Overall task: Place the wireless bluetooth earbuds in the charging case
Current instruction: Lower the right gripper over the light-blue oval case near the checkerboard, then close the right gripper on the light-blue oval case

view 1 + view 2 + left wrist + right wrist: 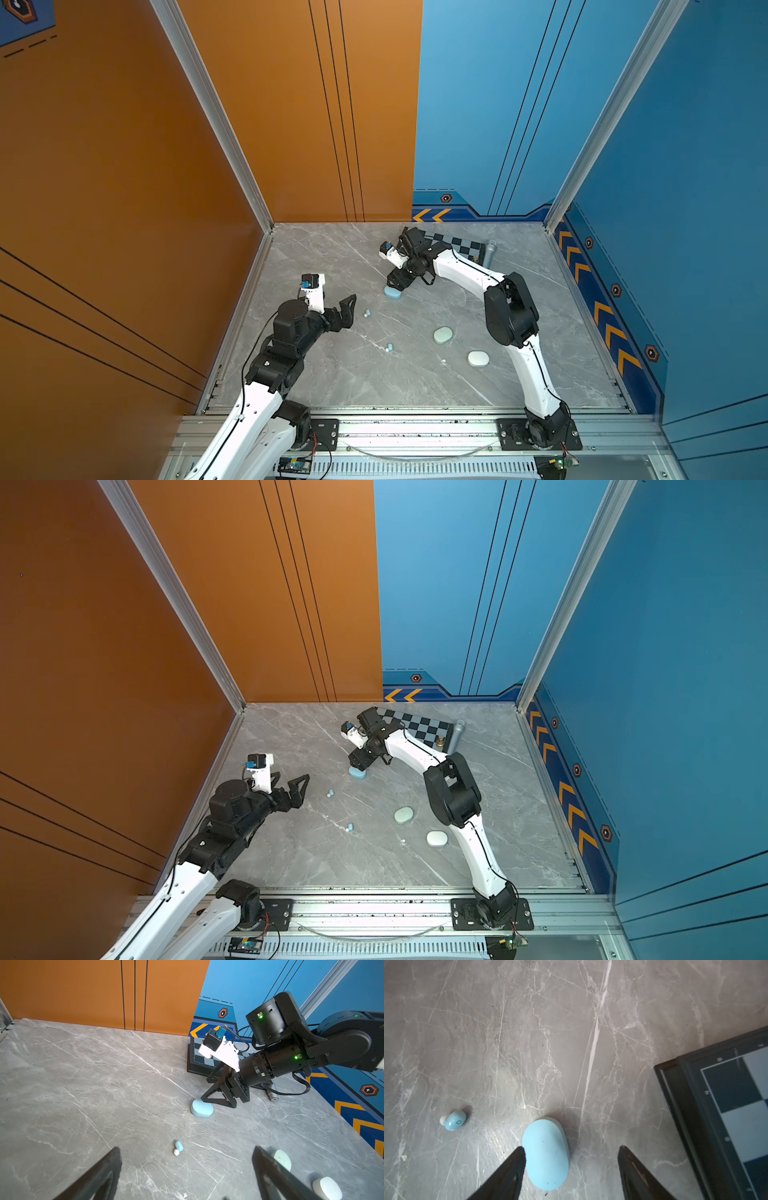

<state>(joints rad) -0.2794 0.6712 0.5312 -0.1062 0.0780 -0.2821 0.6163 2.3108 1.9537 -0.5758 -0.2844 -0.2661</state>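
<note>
- While spread apart, the right gripper (571, 1148) straddles a closed pale-blue pill-shaped plastic case (546, 1153), gripping nothing.
- Empty, the left gripper (187, 1148) gapes wide.
- Light-blue, white-tipped bean-shaped earbud (454, 1121) lies on grey marble tabletop (571, 1022) near that case.

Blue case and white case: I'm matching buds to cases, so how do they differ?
Colour: the blue case is light blue, the white case off-white. Place: the blue case lies far back by the chessboard, the white case nearer the front edge. The blue case sits between the fingers of the open right gripper; no gripper is near the white case. Both are pill-shaped, look closed and lie flat on the table.
</note>
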